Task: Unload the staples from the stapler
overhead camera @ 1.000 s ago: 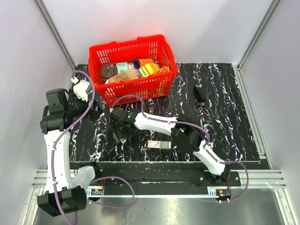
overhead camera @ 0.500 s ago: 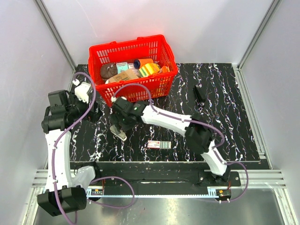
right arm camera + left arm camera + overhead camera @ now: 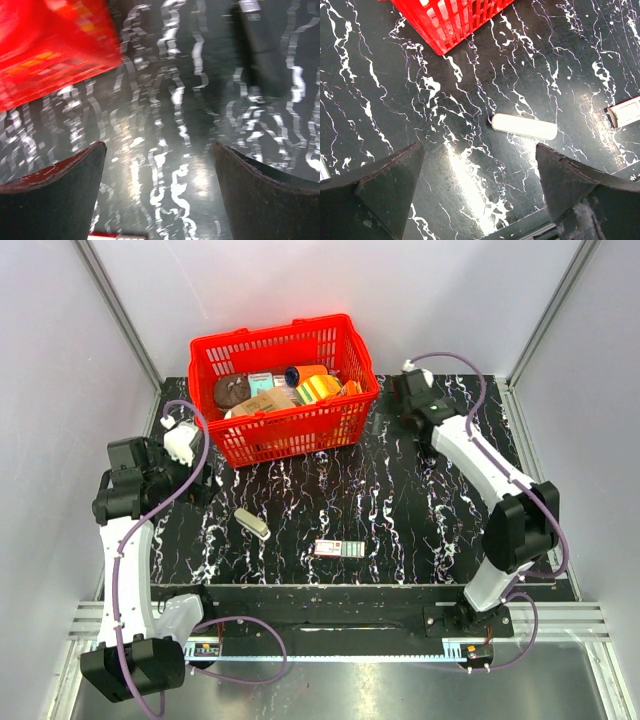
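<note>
Stapler [image 3: 252, 523], as I take the pale oblong bar to be, lies flat on the dark marbled mat in front of the red basket [image 3: 300, 432], off its near left corner and apart from it. A second ago my right gripper [image 3: 159, 147] was down on that spot. It has since let go and swung away to the right of the basket, where it hangs spread wide and empty near a dark narrow thing [image 3: 255, 45] I cannot identify. My left gripper [image 3: 479, 150] hovers to the left of the stapler, fingers spread, touching nothing. A small box [image 3: 338, 549] sits further from the basket. I judge that the stapler is only set down and the staples are still to come out.
</note>
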Action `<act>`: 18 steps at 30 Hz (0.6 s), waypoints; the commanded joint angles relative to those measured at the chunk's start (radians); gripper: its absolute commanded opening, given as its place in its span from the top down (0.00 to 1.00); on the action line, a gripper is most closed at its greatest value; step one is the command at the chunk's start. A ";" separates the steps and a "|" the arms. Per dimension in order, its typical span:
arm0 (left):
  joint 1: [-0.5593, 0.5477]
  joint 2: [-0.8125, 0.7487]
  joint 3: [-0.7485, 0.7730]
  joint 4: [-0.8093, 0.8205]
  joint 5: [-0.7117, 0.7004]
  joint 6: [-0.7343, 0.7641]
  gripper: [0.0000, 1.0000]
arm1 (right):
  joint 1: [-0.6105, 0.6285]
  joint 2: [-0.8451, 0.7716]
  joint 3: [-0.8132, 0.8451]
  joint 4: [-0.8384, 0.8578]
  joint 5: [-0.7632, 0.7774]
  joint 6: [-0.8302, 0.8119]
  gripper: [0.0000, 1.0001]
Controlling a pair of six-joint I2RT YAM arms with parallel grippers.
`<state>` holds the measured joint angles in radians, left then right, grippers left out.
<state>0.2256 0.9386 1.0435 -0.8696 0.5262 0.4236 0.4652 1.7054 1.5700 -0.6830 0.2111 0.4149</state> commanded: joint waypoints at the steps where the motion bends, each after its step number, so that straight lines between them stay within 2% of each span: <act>1: 0.006 -0.003 -0.005 0.009 0.020 0.029 0.01 | -0.117 0.008 -0.053 0.046 0.088 -0.056 0.06; 6: 0.006 0.009 -0.011 -0.031 0.031 0.058 0.01 | -0.227 0.137 -0.010 0.060 0.132 -0.108 0.02; 18: 0.006 0.008 -0.045 -0.046 0.034 0.072 0.01 | -0.283 0.304 0.094 0.059 0.206 -0.145 0.01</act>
<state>0.2256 0.9489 1.0122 -0.9276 0.5373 0.4824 0.1940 1.9965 1.5898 -0.6491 0.3576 0.2943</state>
